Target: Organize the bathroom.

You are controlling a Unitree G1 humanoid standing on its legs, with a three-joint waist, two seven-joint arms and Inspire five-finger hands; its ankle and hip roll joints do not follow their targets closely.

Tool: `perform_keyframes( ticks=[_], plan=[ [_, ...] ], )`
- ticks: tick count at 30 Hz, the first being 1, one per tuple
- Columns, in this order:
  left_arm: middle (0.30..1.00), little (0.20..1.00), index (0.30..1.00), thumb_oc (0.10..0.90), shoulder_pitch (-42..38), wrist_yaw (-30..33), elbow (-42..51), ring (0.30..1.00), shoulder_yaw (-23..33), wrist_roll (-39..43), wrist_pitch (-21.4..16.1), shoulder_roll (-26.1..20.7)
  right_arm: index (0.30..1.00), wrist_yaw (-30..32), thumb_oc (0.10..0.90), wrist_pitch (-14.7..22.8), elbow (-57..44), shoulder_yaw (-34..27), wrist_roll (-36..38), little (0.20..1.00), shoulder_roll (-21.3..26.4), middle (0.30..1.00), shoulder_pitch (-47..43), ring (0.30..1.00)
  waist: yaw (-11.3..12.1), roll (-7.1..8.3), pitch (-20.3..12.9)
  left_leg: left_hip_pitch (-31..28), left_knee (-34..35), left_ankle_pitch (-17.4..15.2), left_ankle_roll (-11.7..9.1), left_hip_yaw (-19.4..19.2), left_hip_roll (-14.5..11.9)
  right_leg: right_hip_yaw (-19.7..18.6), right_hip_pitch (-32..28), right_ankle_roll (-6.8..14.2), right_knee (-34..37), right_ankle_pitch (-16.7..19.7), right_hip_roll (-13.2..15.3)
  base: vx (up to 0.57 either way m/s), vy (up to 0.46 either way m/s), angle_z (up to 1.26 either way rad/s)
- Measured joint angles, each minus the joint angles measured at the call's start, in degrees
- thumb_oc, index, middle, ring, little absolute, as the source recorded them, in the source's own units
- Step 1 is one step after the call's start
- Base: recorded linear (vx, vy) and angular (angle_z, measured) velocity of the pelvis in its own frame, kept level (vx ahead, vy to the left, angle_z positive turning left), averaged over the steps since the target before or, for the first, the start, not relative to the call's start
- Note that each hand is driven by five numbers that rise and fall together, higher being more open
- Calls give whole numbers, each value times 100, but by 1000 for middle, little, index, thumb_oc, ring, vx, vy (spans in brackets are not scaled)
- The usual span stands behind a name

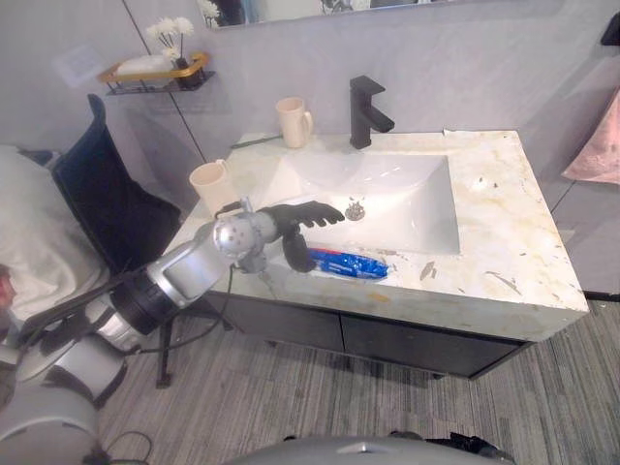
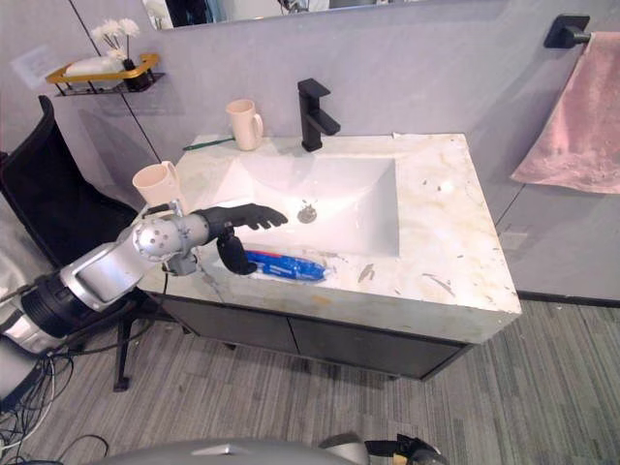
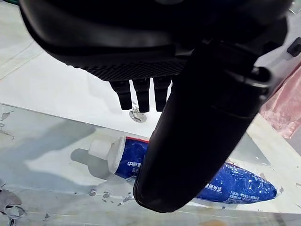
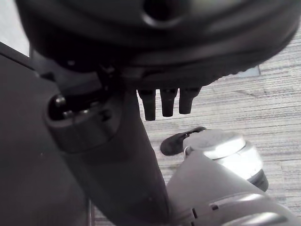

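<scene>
The left hand (image 1: 295, 225) hangs over the near left part of the worktop (image 1: 523, 262), fingers straight and spread toward the sink (image 1: 387, 199), thumb pointing down; it grips nothing. Just under the thumb, along the front rim of the sink, lies the tube (image 1: 351, 263), blue with a white cap, its cap end nearest the thumb; whether the thumb touches it cannot be told. Past the fingertips sits the drain (image 1: 355, 209) in the basin. Beside the wrist, at the left edge of the worktop, stands a cream cup (image 1: 210, 186). Farther off, at the back of the worktop, a second mug (image 1: 294, 122) stands near the black tap (image 1: 366, 111), with a green toothbrush (image 2: 205, 144) lying left of it. On the wall beyond is a shelf (image 1: 155, 76) with white flowers (image 1: 170, 31), and far to the right hangs a pink towel (image 2: 576, 116). The right hand (image 4: 167, 101) shows in its wrist view over the grey floor (image 4: 277, 99), fingers straight and released, holding nothing.
</scene>
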State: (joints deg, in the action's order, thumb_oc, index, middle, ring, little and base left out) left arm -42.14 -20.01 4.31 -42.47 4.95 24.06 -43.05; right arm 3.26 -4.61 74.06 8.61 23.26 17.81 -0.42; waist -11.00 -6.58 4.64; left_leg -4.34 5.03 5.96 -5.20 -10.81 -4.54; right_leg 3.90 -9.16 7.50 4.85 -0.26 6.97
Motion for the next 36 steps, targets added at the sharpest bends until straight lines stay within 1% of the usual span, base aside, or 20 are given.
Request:
perform_keyframes(
  ticks=[3, 4, 5, 6, 7, 9, 13, 14, 19, 26, 30, 31, 32, 33, 34, 35, 36],
  plan=[
    [900, 900, 900, 800, 0, -79, 0, 900, 0, -4, 38, 0, 900, 4, 800, -2, -2, 12, 2, 900, 7, 900, 0, 900, -1, -10, -7, -1, 0, 0, 0, 0, 0, 0, -1, 0, 0, 1, 0, 0, 0, 0],
    [900, 900, 900, 800, 0, -168, -1, 900, 0, -4, 105, -1, 900, 5, 800, -2, -1, 16, 1, 900, 12, 900, 1, 900, -1, -16, -11, -4, 1, 0, 0, 0, 0, 0, -3, 0, 0, 1, 0, 0, 0, 0],
    [596, 596, 596, 598, 0, -223, -17, 596, -1, -4, 121, -1, 900, 5, 800, -2, -1, 16, 1, 900, 15, 900, 2, 900, -1, -20, -14, -4, 1, 0, 0, 0, 0, 0, -4, 0, 0, 1, 0, 0, 0, 0],
    [542, 542, 542, 562, 0, -314, -54, 542, -1, -9, 137, -2, 900, 6, 800, -3, 0, 15, 1, 900, 22, 900, 1, 900, -2, -26, -17, -4, 1, 0, 0, 0, 0, 1, -4, 0, 0, 1, 0, 0, 0, 0],
    [300, 300, 300, 400, 0, -412, -68, 300, -2, -14, 190, -2, 900, 6, 800, -3, 0, 15, 1, 900, 26, 900, 1, 900, -1, -31, -20, -4, 1, 0, 0, 1, 0, 2, -5, 0, 0, 1, 0, 0, 0, 0],
    [300, 300, 300, 400, 0, -538, -102, 300, -18, -43, 238, -2, 900, 7, 800, -4, 1, 16, 2, 900, 28, 900, 0, 900, -1, -36, -24, -4, 2, 0, 0, 2, 0, 4, -6, 0, 0, 1, 0, 0, 0, 0],
    [300, 300, 300, 400, -150, -511, -160, 300, -24, -384, 230, 4, 900, 8, 800, -8, 0, 40, 9, 900, 29, 900, -27, 900, -66, -41, -27, -8, -1, 0, 0, -3, -1, 4, -4, 0, 0, 1, 0, 0, 0, 0],
    [300, 300, 300, 400, -260, -706, -186, 300, -47, -386, 260, -11, 900, 12, 800, -10, 2, 39, 12, 900, 32, 900, -22, 900, -65, -48, -30, -7, -1, 0, 0, -2, -2, 6, -4, 0, -1, 1, 0, 0, 0, 0],
    [300, 300, 300, 400, -259, -804, -172, 300, -109, -376, 271, -14, 900, 14, 800, -9, 2, 44, 11, 900, 39, 900, -28, 900, -24, -53, -35, -8, 1, 0, 0, 1, 0, 10, -7, 0, -1, 1, 0, 0, 0, 0],
    [300, 300, 300, 400, -154, -630, -175, 300, -188, -265, 273, -15, 900, 64, 800, -1, 1, 40, 16, 900, 40, 900, -9, 900, -13, -47, -31, -8, 12, 0, 0, 1, -2, 8, -4, 5, 0, 5, 0, 0, 0, 0],
    [300, 300, 300, 400, -21, -116, -174, 300, -167, 193, 252, -25, 900, 135, 800, 35, -13, 37, 132, 900, 30, 900, 20, 900, 13, -31, -20, -7, 11, -1, 0, 0, -2, 7, -1, 5, -1, 5, 0, 0, 0, 0],
    [300, 300, 300, 400, 42, 99, -175, 300, -137, 409, 232, -23, 900, 173, 800, 49, -41, 18, 265, 900, 28, 900, 46, 900, 22, 9, 6, -6, 11, -6, -2, -4, -2, 2, 5, 6, -4, 7, 0, 0, 0, 0],
    [300, 300, 300, 400, 194, 368, -175, 300, -18, 685, 174, -20, 900, 242, 800, 105, -132, -59, 387, 900, 9, 900, 94, 900, 18, -20, -14, -6, 7, -7, -1, -10, -2, -5, 9, 6, -19, 8, 0, -28, 28, -5],
    [300, 300, 300, 400, 458, 716, -174, 300, 216, 1081, 51, -5, 900, 324, 800, 226, -312, -151, 569, 900, -5, 900, 192, 900, -3, 43, 30, -9, 8, -12, 1, -25, -2, -18, 18, 5, -30, 13, 1, -36, 36, -6],
    [300, 300, 300, 400, 576, 873, -176, 300, 320, 1283, -1, -1, 900, 385, 800, 318, -376, -178, 699, 900, -17, 900, 237, 900, -14, 19, 15, -13, 2, -14, 0, -34, -3, -26, 21, 4, -30, 15, 1, -41, 45, -10],
    [300, 300, 300, 400, 744, 1158, -178, 300, 495, 1612, -65, 43, 900, 497, 800, 486, -500, -306, 902, 900, -39, 900, 320, 900, -19, 100, 69, -16, 5, -24, 9, -63, -3, -65, 36, 8, -31, 24, 1, -43, 46, -11],
    [300, 300, 300, 400, 861, 1326, -178, 300, 639, 1828, -130, 71, 900, 567, 800, 587, -569, -423, 969, 900, -55, 900, 355, 900, -14, 100, 69, -15, 13, -32, 12, -92, -3, -96, 52, 13, -30, 29, 3, -37, 40, -16]
  ],
)
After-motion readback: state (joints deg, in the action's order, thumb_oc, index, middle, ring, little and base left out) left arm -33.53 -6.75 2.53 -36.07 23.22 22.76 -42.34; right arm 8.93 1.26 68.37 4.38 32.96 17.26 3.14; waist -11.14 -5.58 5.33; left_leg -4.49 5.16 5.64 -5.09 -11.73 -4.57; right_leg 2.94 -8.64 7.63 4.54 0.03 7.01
